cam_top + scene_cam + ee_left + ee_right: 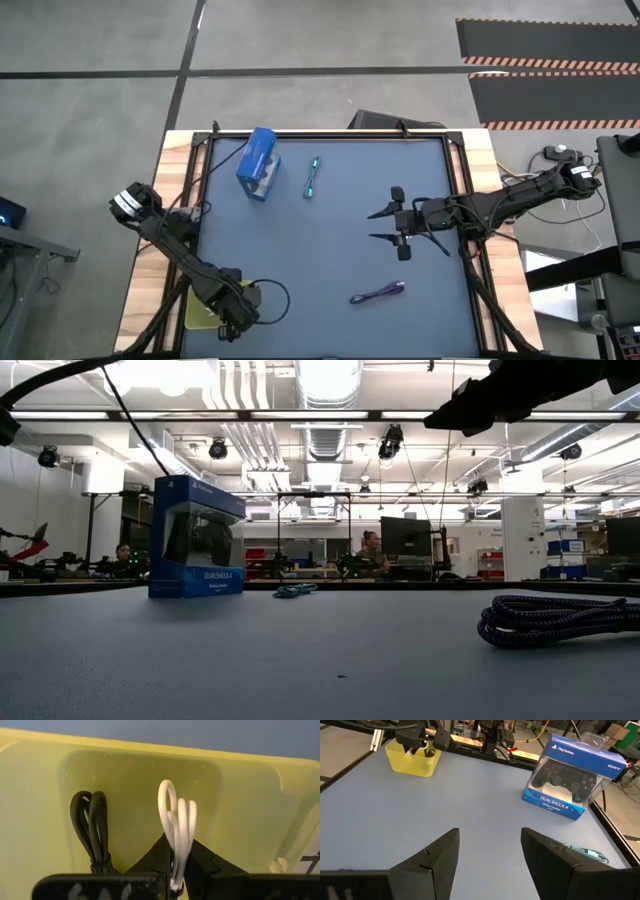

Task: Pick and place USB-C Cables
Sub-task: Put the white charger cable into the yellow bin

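My left gripper (177, 854) is down inside the yellow bin (240, 800) at the table's near left corner, shut on the white cable (178, 822). The black cable (93, 832) lies in the bin beside it. The teal cable (313, 178) lies on the blue mat near the far edge, next to the blue box (258, 165). Toward the near edge the purple cable (378, 293) lies on the mat. My right gripper (383, 226) hovers open over the mat's right half, touching nothing. My left gripper pinches the white cable's coiled bundle (176, 849) between its two fingers (157, 857), which come from above and point down into the bin. The looped end (168, 795) sticks out past the fingertips toward the bin's floor. I cannot tell whether it touches the floor.
The blue box with a clear window (567, 775) stands upright near the mat's far left. The yellow bin (412, 757) sits on the mat's near left corner. A black frame (455, 180) borders the mat. People sit at desks (370, 555) beyond the table.
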`<state>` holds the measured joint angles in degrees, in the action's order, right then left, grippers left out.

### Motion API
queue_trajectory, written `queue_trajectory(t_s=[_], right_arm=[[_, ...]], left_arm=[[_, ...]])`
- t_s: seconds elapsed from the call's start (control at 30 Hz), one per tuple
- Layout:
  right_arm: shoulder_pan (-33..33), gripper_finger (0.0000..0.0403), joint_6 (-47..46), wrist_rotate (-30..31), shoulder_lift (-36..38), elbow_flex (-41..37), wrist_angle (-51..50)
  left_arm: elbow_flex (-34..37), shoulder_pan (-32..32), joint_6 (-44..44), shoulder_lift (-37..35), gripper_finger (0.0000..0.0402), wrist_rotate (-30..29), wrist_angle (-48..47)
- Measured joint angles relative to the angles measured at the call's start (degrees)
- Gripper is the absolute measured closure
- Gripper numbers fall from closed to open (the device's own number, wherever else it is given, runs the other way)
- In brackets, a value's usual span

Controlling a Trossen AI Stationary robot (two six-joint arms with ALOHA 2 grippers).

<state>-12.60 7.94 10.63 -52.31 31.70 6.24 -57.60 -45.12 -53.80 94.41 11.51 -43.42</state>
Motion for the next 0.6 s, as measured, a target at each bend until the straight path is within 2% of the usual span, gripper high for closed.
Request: queue_trajectory(t_s=[0.6], right_arm=[[0.0,0.0197,0.1,0.0,0.0,0.0,0.0]], left_arm=[[0.0,0.0,0.0,0.1,0.0376,0.1,-0.1]])
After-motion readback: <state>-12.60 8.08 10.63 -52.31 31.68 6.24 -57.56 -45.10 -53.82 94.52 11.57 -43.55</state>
